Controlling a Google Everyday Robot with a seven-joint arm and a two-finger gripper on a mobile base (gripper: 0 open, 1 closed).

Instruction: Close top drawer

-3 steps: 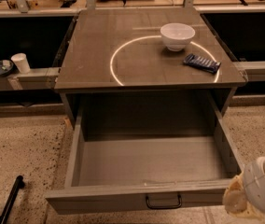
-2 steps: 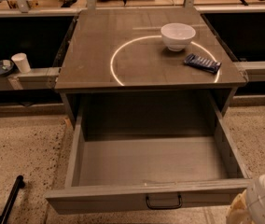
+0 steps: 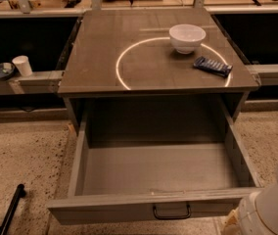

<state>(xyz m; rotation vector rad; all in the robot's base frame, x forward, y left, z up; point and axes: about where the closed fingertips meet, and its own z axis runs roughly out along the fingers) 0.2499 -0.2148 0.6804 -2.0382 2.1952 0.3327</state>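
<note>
Speckled floor surrounds the grey desk (image 3: 129, 62), whose top carries a white bowl (image 3: 187, 37) and a dark blue packet (image 3: 212, 66). The top drawer (image 3: 153, 173) stands pulled far out toward me, with its dark handle (image 3: 171, 212) on the front panel. My gripper (image 3: 271, 209) sits low at the right, just beside the drawer's front right corner. It is shut, but I cannot tell whether it touches the panel.

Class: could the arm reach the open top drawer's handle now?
Probably yes: the arm sits by the top drawer's front right corner, nothing blocks the handle; the claw is out of frame below.
</note>
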